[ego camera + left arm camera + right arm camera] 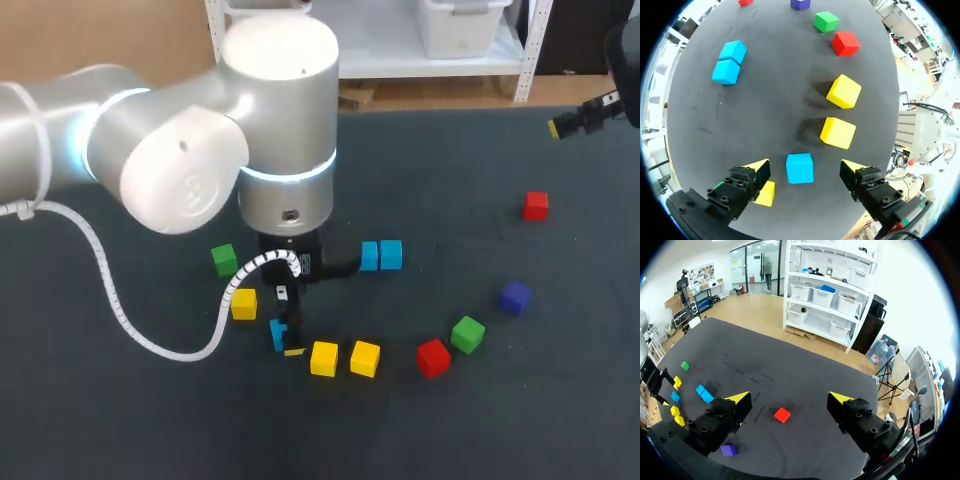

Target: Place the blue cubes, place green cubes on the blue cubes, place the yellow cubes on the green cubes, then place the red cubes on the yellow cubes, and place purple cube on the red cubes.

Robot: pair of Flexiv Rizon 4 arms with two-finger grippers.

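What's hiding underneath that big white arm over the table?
Its open tool hangs over a blue cube, fingers either side, not touching. A yellow cube sits beside it, half covered by one finger. From above, the arm hides the rest.

Not much besides the table [470,130] really: dark matte top, kinda dusty. The left wrist view shows a smudgy patch [812,107] with specks on it, the right one a few faint streaks [747,372].
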